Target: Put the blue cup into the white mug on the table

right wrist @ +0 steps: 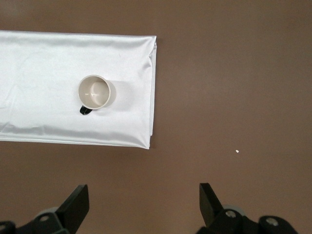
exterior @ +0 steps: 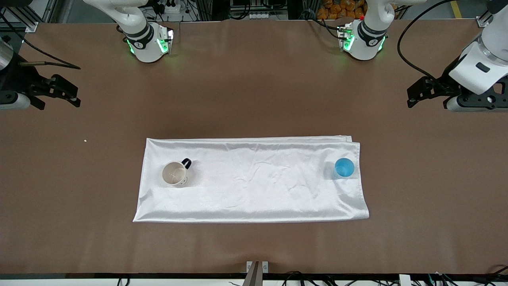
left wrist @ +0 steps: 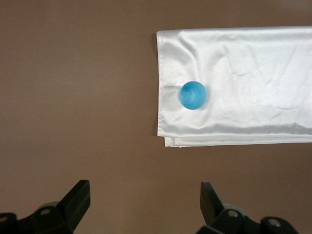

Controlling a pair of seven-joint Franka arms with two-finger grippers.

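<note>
Step in hand, as judged: first reach for the small light-blue plastic tumbler (exterior: 344, 167); nothing grasped yet.

Tumbler upright, mouth up, on the wrinkled white rectangular cloth (exterior: 254, 182), at the cloth's end toward the left arm's end of the brown-covered worktop (exterior: 254, 91). Small white ceramic mug with dark handle (exterior: 175, 173) upright at the cloth's other end, toward the right arm's end, well apart from the tumbler. Mug handle at about 1 o'clock on its rim in the front view; beige inside, nothing in it.

Left pincer (exterior: 415, 95) released, fingers spread, over bare worktop at the left arm's end, roughly 1 o'clock from the tumbler in the front view. Right pincer (exterior: 65, 96) likewise released, over bare worktop at the right arm's end; waits.

To do well: take with the left arm, being the closer. Centre over the tumbler, descend straight, close gently across the wall near the rim — light plastic, likely to tip or skid on slick cloth. Lift clear, carry high over the cloth, align above the mug's mouth, lower before release. Avoid dragging cloth folds.
</note>
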